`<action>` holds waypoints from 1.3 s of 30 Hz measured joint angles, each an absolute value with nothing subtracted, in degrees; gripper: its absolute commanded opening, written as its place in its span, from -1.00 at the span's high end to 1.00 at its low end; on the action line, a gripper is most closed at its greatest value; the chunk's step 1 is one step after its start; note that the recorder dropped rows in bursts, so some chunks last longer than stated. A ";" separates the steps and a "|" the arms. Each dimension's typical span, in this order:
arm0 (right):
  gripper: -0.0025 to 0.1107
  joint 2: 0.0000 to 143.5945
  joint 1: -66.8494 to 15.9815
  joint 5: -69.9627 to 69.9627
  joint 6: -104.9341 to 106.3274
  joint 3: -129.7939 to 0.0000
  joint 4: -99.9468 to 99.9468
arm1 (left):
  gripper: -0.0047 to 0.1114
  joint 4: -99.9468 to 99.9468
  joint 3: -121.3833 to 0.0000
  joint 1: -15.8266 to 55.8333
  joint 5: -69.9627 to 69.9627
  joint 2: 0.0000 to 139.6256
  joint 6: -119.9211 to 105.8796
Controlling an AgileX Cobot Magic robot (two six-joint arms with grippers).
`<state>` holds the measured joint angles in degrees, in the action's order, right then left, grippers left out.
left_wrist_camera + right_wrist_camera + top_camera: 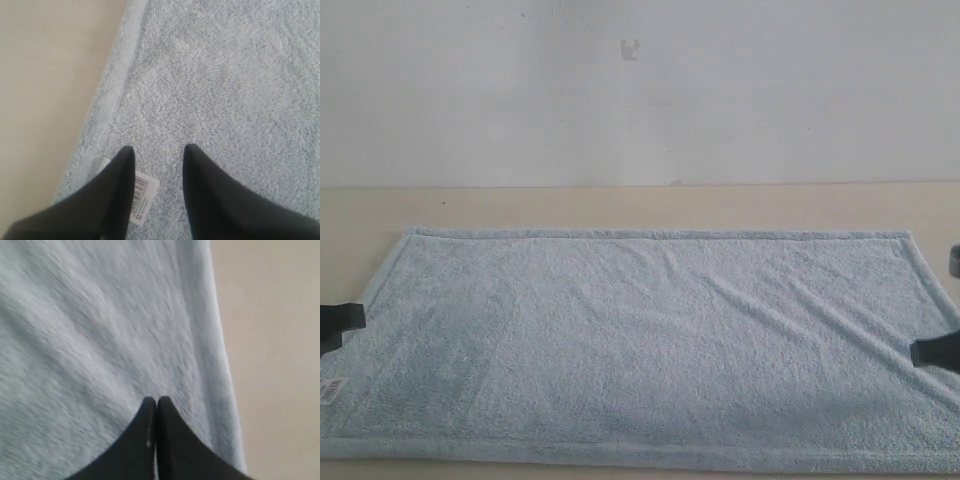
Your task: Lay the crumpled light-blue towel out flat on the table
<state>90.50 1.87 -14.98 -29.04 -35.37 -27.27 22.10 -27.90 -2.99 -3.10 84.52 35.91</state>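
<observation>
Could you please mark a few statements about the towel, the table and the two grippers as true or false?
1. The towel lies spread open on the table, showing only shallow wrinkles. True.
2. The left gripper has its fingers pressed together. False: they stand apart, over the towel.
3. A white tag shows near the towel's edge, by the left gripper. True.
4. The right gripper has its fingers spread wide. False: they are closed together, near the towel's hem.
5. The towel hangs over the table's far edge. False: bare table shows beyond its far hem.
</observation>
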 measured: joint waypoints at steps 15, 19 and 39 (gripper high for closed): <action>0.96 82.45 -15.44 -10.62 -28.50 -35.37 -25.97 | 0.85 25.93 -27.90 2.99 1.58 84.52 35.42; 0.96 82.45 -17.99 -10.30 -28.50 -35.37 -25.97 | 0.85 26.13 -28.28 2.00 0.00 84.52 35.32; 0.96 82.45 -18.29 -7.58 -28.83 -35.37 -25.97 | 0.85 28.11 -43.50 -2.10 0.00 101.54 31.52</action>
